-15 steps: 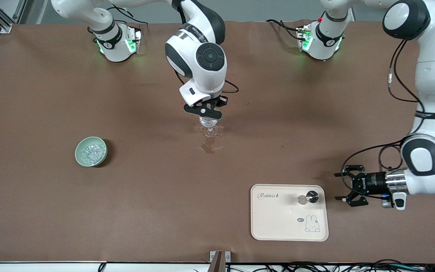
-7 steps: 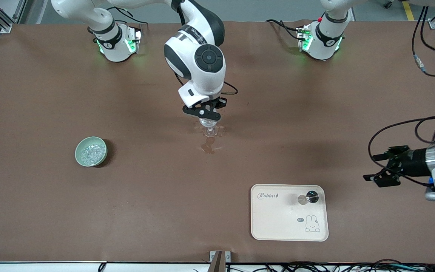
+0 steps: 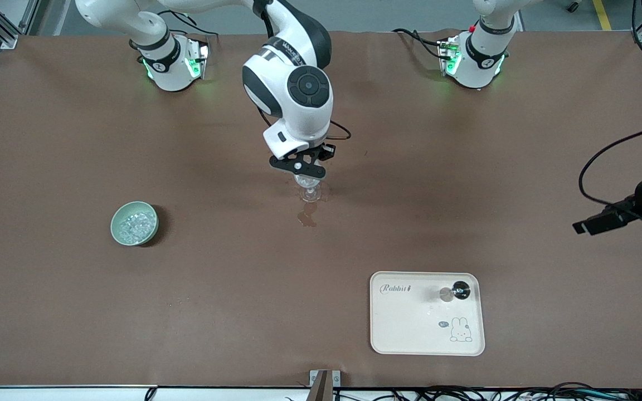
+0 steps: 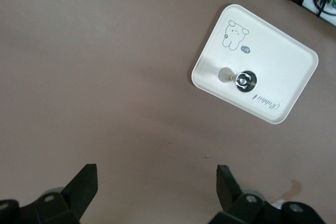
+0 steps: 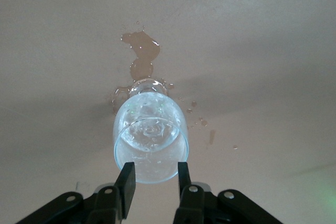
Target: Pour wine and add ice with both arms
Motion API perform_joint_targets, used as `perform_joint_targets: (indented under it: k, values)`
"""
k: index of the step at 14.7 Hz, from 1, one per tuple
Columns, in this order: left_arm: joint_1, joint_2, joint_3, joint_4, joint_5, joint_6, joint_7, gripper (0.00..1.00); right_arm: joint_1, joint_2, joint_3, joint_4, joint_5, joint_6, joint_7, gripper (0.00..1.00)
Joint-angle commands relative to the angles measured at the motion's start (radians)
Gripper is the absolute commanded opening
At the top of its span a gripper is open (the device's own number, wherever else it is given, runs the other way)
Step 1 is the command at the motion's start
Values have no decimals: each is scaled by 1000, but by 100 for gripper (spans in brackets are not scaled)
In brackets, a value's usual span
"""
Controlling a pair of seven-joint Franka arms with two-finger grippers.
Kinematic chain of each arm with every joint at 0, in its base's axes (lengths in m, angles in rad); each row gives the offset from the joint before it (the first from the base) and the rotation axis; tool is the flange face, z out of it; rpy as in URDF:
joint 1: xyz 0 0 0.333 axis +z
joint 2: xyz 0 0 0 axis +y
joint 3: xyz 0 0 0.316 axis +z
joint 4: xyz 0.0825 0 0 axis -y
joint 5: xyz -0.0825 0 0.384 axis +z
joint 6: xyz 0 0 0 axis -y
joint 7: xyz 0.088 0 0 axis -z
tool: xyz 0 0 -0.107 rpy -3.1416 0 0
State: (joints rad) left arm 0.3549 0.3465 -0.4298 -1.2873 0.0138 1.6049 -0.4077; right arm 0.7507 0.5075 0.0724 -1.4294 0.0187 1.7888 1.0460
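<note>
A clear stemmed glass (image 3: 310,188) stands mid-table. My right gripper (image 3: 298,166) hangs just above its rim, fingers part open with nothing between them. In the right wrist view the gripper (image 5: 155,178) frames the glass (image 5: 151,140), which holds something clear and glittering. The wine shows as a dark wet patch (image 3: 307,216) on the cloth, nearer the front camera than the glass, and also in the right wrist view (image 5: 142,51). Ice (image 3: 134,227) fills a green bowl (image 3: 113,223) toward the right arm's end. My left gripper (image 3: 597,223) is up over the left arm's end, open and empty (image 4: 156,182).
A cream tray (image 3: 410,328) with a rabbit print lies near the front edge, toward the left arm's end. A small dark-capped round thing (image 3: 459,288) stands on it. Both show in the left wrist view, tray (image 4: 283,72) and capped thing (image 4: 244,80).
My left arm has drawn back from beside the tray, rising toward the left arm's end of the table. My right gripper stays over the glass.
</note>
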Motion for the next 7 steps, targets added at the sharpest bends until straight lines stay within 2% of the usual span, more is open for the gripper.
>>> perform_joint_targets:
  k: [1,2,3,5,6,7]
  values:
    - [-149,-185,171,-139,31,-6,139,100,-5,0,0,3,12,-2,3,44]
    - [-215,-228,253,-171,26,-6,192,100,-10,-1,0,6,12,-8,2,50]
    - [-258,-266,305,-200,26,-19,232,100,-22,-12,1,21,12,-15,0,62]
    - [-298,-325,345,-239,23,-66,250,100,-56,-49,0,70,12,-96,-3,90]
    - [-300,-345,352,-247,22,-78,257,100,-80,-79,-2,92,9,-138,-9,100]
    - [-303,-362,352,-256,20,-85,260,100,-108,-113,-2,95,0,-149,-15,100]
